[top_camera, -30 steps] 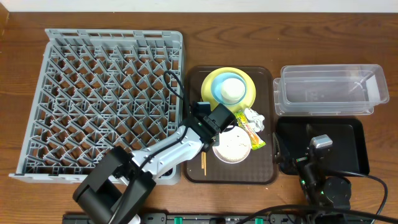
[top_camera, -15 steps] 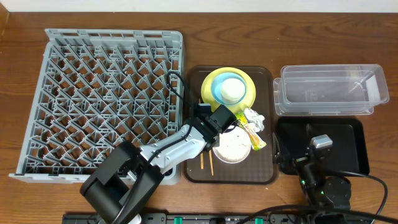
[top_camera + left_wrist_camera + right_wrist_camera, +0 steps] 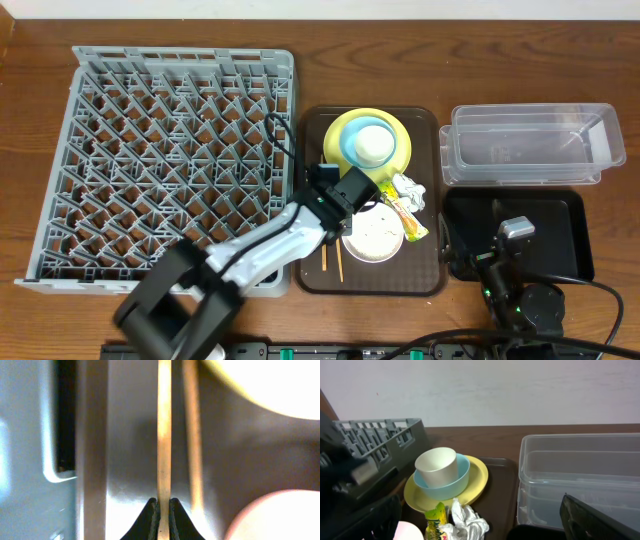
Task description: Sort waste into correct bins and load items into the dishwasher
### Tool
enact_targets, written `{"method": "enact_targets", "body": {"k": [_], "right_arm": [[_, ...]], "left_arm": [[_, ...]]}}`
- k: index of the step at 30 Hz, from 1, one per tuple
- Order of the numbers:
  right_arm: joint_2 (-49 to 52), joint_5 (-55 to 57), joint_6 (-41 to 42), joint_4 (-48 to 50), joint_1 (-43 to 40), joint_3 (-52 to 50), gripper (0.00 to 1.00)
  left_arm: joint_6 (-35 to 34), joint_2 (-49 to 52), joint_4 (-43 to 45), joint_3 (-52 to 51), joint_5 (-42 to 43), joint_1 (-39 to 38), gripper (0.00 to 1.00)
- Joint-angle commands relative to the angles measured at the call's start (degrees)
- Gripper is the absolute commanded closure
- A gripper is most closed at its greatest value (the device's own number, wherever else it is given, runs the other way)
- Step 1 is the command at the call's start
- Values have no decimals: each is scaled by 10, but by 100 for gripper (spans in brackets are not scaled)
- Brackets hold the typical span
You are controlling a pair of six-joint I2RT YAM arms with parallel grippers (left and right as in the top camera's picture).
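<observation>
My left gripper [image 3: 326, 222] [image 3: 164, 509] is shut on one wooden chopstick [image 3: 164, 435] on the brown serving tray [image 3: 430, 270]; a second chopstick [image 3: 192, 435] lies just to its right. The yellow plate [image 3: 398, 130] holds the light blue bowl [image 3: 348, 146] and the white cup [image 3: 374, 144]. The white bowl [image 3: 372, 234] sits in front of them. The yellow-green wrapper [image 3: 403, 214] and the paper scrap [image 3: 408, 187] lie to its right. The grey dish rack [image 3: 170, 160] is at the left. My right gripper [image 3: 510, 240] is open and empty over the black tray [image 3: 560, 215]. I cannot make out whether there are any crumbs.
The clear tub [image 3: 530, 145] stands behind the black tray, at the far right. In the right wrist view the cup [image 3: 436, 464], wrapper [image 3: 436, 520] and scrap [image 3: 467, 520] lie ahead, the tub [image 3: 580, 470] to the right. The rack's edge [image 3: 25, 460] is close to the left gripper's left side.
The left arm's lower links have shifted a little. A second chopstick end has come into view beside the first below the left gripper. The right arm has not moved.
</observation>
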Motion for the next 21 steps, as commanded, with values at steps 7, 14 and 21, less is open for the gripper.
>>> {"method": "enact_targets", "body": {"k": [7, 14, 21], "right_arm": [[-3, -1, -4, -2, -8, -1, 1], [-3, -1, -4, -2, -8, -1, 1], [-3, -1, -4, -2, -8, -1, 1]], "left_arm": [[105, -183, -31, -2, -87, -2, 93], [115, -246, -105, -2, -297, -2, 93], [119, -217, -110, -5, -307, 3, 93]]}}
